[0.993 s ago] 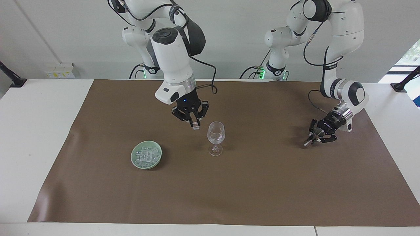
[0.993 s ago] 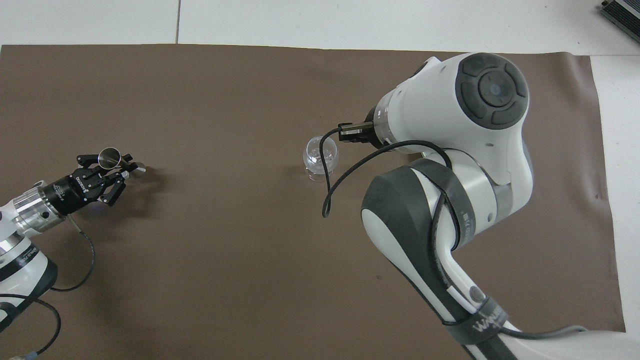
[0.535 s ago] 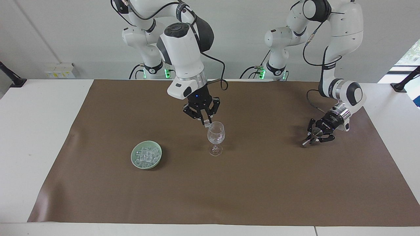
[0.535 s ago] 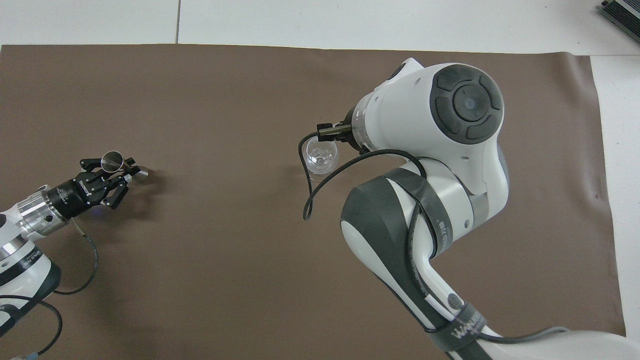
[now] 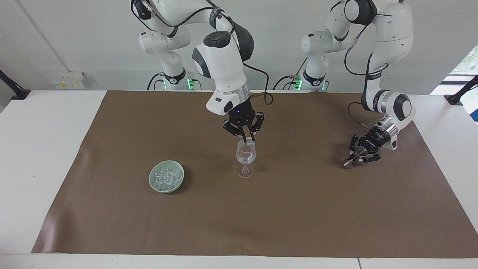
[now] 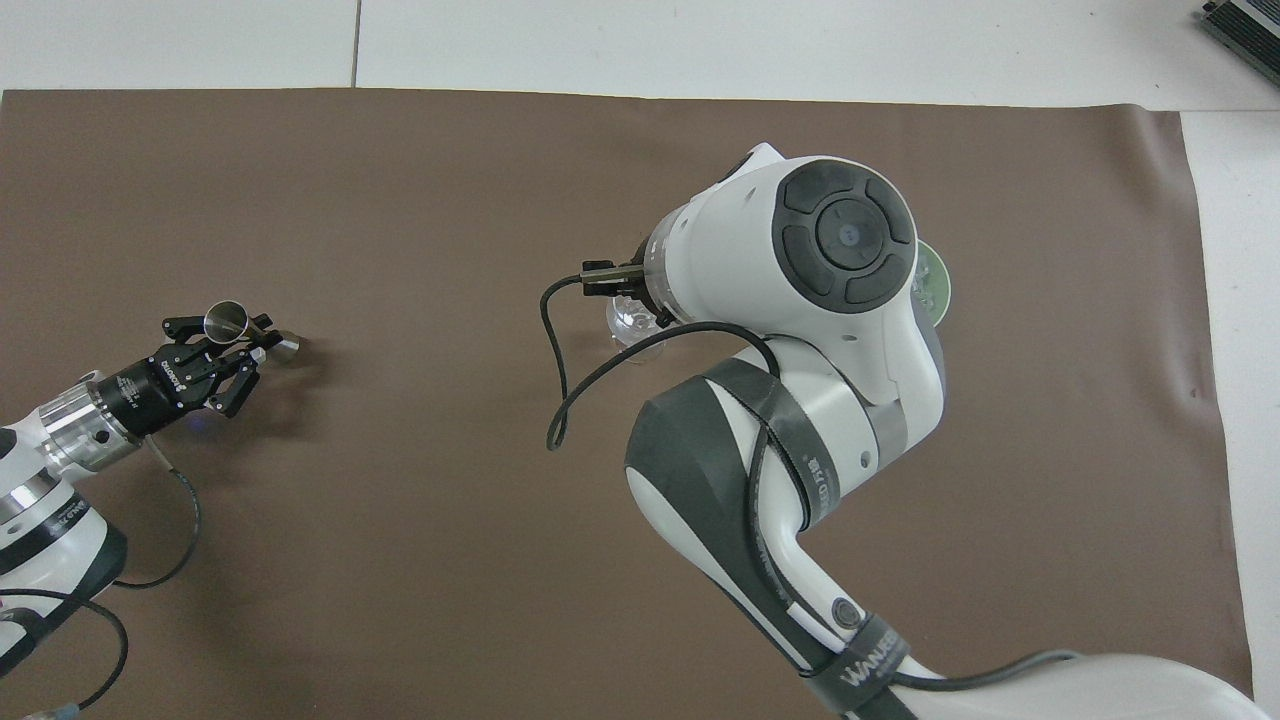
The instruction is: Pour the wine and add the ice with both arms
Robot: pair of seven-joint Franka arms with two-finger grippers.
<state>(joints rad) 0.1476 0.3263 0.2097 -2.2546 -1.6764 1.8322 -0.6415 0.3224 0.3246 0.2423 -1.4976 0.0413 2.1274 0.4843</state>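
A clear wine glass (image 5: 246,156) stands upright mid-mat; in the overhead view only part of the wine glass (image 6: 628,328) shows past the right arm's wrist. My right gripper (image 5: 246,140) hangs straight down just over its rim, shut on a small clear ice cube (image 5: 248,142). More ice (image 5: 167,177) lies heaped in a pale green dish (image 5: 154,184) toward the right arm's end. My left gripper (image 5: 356,156) (image 6: 240,345) is low over the mat at the left arm's end, shut on a tilted metal jigger (image 5: 360,150) (image 6: 225,319). Wine is out of view.
A brown mat (image 5: 283,216) covers most of the white table (image 5: 44,149). The right arm's wrist and elbow hide most of the green dish (image 6: 937,285) from above. A loose black cable (image 6: 556,380) hangs from the right wrist beside the glass.
The right gripper has carried the ice cube sideways from beside the glass to right over its rim. The left gripper with the jigger has hardly moved.
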